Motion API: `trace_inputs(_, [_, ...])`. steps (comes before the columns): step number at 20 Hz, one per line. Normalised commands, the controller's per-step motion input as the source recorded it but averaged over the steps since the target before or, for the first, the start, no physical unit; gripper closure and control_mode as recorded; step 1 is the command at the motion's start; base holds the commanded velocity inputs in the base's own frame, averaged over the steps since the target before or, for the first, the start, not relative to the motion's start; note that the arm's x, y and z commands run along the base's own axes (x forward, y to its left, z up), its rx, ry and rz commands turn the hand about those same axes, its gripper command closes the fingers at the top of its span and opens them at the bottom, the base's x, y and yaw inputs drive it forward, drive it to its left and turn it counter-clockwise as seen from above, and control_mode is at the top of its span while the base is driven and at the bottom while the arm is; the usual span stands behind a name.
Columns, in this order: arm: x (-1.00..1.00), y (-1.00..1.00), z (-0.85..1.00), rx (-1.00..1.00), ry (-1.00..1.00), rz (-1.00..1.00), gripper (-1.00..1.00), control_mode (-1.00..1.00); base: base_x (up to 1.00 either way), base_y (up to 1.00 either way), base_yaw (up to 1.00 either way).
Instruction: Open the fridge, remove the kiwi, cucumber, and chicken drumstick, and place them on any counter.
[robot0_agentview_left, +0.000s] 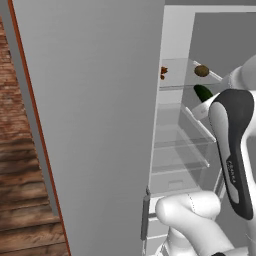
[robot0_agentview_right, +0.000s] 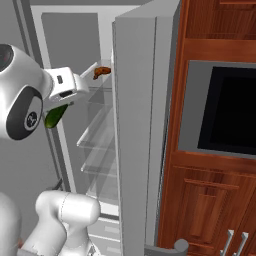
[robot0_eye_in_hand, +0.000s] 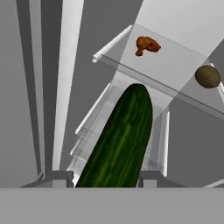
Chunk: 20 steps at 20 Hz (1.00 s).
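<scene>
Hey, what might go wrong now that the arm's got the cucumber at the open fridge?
The cucumber sticks far out past the tool, held near one end, so it may pivot or slip. Its free end points at the glass shelf carrying the chicken drumstick and kiwi; a forward nudge might knock them. Swinging out, it may clip the fridge door.

The tall light-grey fridge (robot0_agentview_right: 135, 125) is standing open, its white interior showing clear glass shelves; the slender dark green cucumber (robot0_eye_in_hand: 118, 144) is sticking out lengthwise from between the gripper's (robot0_eye_in_hand: 105, 177) fingers; the small reddish-brown chicken drumstick (robot0_eye_in_hand: 146, 45) and the olive-brown oval kiwi (robot0_eye_in_hand: 208, 76) are lying well apart on the top shelf.
</scene>
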Motion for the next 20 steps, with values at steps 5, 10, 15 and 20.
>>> trace_inputs(5, [0.00, 0.01, 0.00, 0.00, 0.01, 0.00, 1.00, 1.00, -0.34, 0.23, 0.10])
trace_inputs(10, [0.00, 0.00, 0.00, 0.00, 0.00, 0.00, 1.00, 1.00, -0.88, 0.34, 0.14])
trace_inputs(15, [0.00, 0.00, 0.00, 0.00, 0.00, 0.00, 1.00, 1.00, -1.00, 0.39, 0.16])
trace_inputs(20, [0.00, 0.00, 0.00, 0.00, 0.00, 0.00, 1.00, 1.00, -0.76, 0.42, 0.16])
